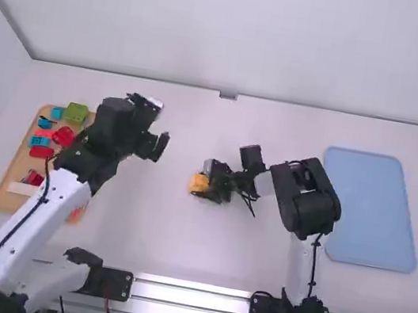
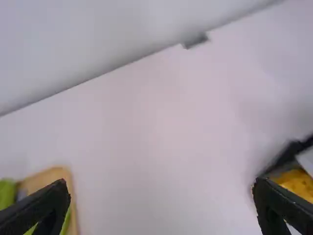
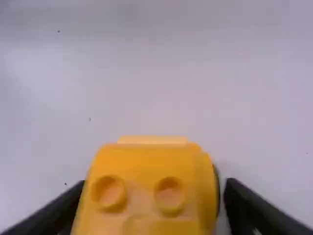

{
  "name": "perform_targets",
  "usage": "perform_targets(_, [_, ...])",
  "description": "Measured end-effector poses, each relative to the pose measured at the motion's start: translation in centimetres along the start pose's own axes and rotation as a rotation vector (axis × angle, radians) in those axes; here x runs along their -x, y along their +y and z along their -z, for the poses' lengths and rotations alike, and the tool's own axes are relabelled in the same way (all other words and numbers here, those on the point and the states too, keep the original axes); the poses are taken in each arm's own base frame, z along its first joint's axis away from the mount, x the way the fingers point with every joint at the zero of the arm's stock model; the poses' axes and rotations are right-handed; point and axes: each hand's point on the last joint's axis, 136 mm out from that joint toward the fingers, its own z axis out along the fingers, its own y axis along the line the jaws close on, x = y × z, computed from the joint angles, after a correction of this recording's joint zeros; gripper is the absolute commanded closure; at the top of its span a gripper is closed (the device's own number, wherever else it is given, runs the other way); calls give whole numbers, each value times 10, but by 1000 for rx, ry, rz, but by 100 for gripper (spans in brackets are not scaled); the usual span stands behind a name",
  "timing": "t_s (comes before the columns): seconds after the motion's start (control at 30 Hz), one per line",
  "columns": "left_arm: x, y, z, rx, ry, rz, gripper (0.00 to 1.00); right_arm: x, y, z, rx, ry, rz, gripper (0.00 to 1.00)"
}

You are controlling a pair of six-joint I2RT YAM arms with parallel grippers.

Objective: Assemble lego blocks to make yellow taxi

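Observation:
The right gripper (image 1: pixel 216 183), left of its forearm near the table's middle, is closing on the sides of a yellow block (image 1: pixel 199 184). A pale grey piece (image 1: pixel 208 166) is beside them. In the right wrist view the yellow block (image 3: pixel 146 164) has round studs facing the camera and sits between the fingertips of the right gripper (image 3: pixel 155 185). My left gripper (image 1: pixel 158 146) is to the right of the wooden tray. It stands wide open in the left wrist view, the left gripper (image 2: pixel 160 183) having nothing between its fingers; the yellow block (image 2: pixel 297 185) appears beyond one finger.
On the left, a wooden tray (image 1: pixel 7 189) holds several red and blue pieces, a green block (image 1: pixel 76 113) and a white piece (image 1: pixel 23 189). The left arm passes over the tray's side. A blue mat (image 1: pixel 369 207) lies at the right, beyond the right arm's elbow.

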Motion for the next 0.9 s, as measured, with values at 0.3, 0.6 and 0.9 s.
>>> perform_targets(0.3, [-11,25,1,160,-32,47,1,6,-20,6,-40,3,-81,59])
perform_targets(0.6, [-7,28,-2,187,-59,-72,1,-24,-43,90,-197,297,-386,63])
perform_targets(0.9, [0,28,-14,191,-78,-84,1,-55,-66,231,-583,648,-500,73])
